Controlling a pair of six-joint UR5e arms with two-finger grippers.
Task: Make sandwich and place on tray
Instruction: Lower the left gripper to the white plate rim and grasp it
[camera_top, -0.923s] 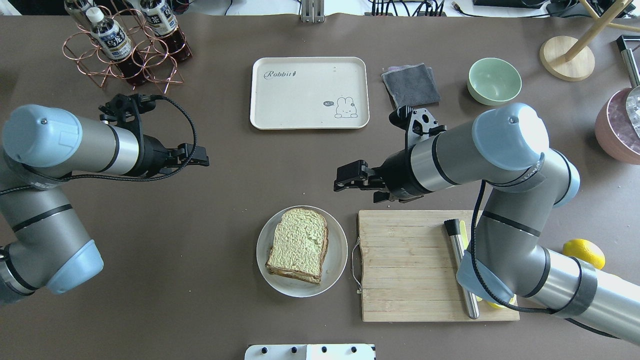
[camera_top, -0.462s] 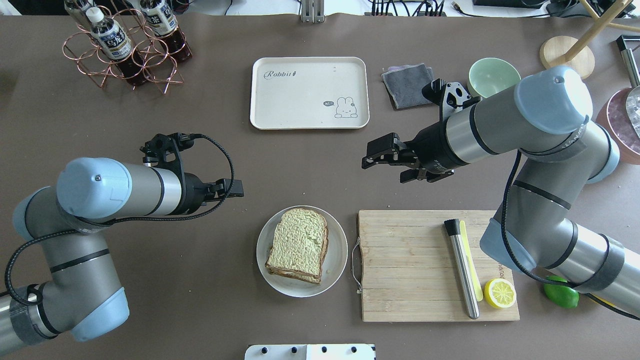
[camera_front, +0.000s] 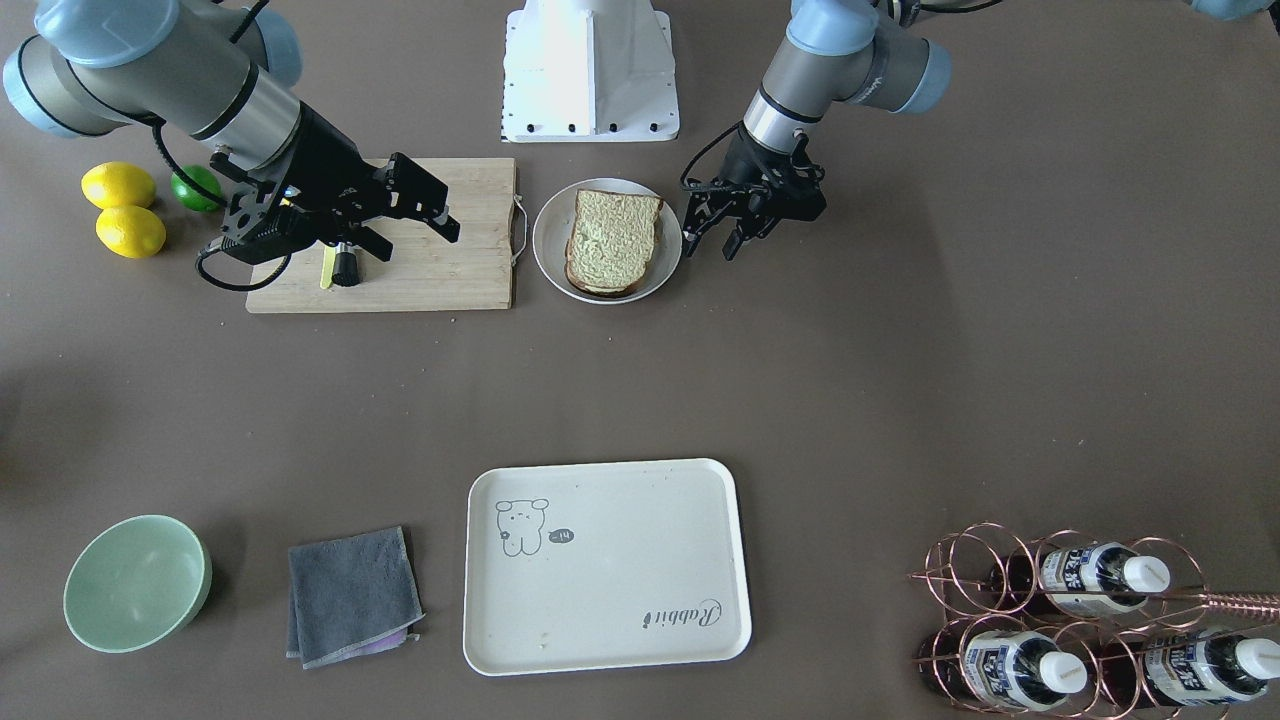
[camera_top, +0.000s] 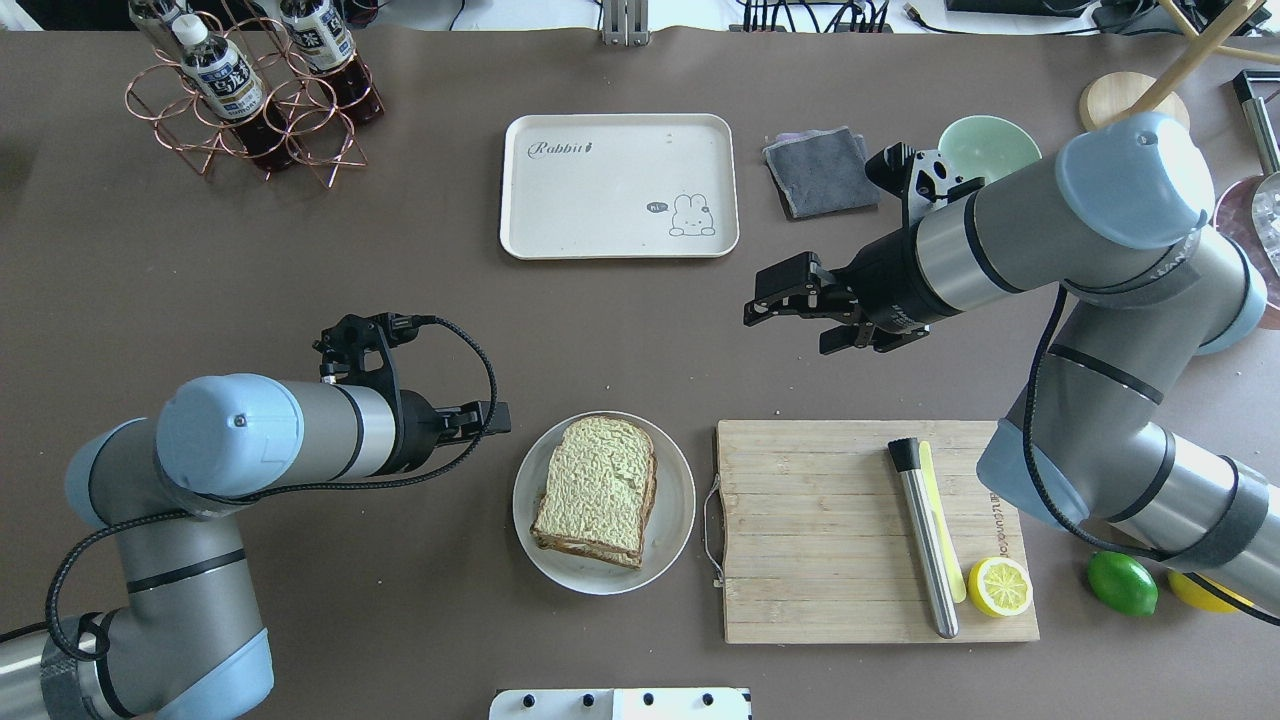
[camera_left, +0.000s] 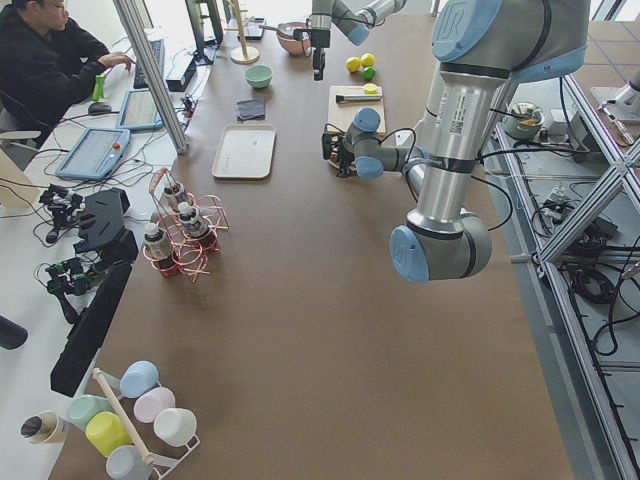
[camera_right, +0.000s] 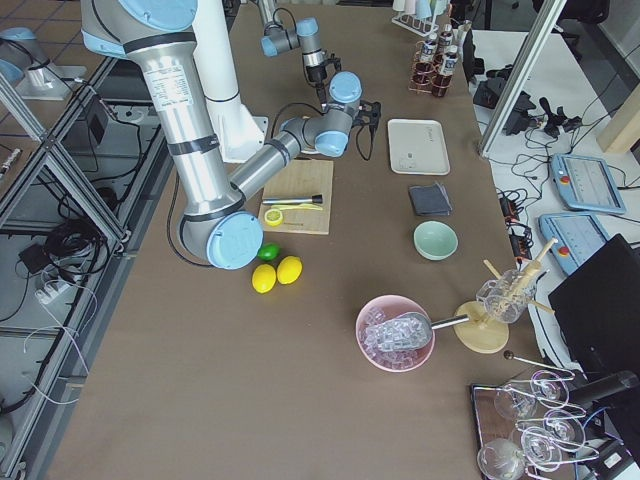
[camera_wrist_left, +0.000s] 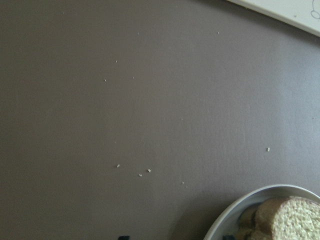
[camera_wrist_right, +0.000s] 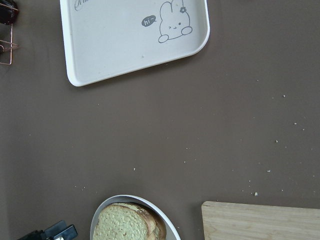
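The sandwich lies on a round white plate at the table's near middle; only its green-beige top slice and brown crust show, and the egg is hidden. It also shows in the front view. The cream tray with the "Rabbit" script lies bare at the far middle. My left gripper is low beside the plate's left rim, open and empty; it also shows in the front view. My right gripper is open and empty, raised between the tray and the cutting board.
A wooden cutting board right of the plate holds a metal rod and a lemon half. A lime lies beside it. A grey cloth and green bowl sit right of the tray. A bottle rack stands far left.
My left arm has swung in toward me and to the right, its gripper now by the plate's left rim. My right arm has drawn back up and to the right, uncovering the lemon half.
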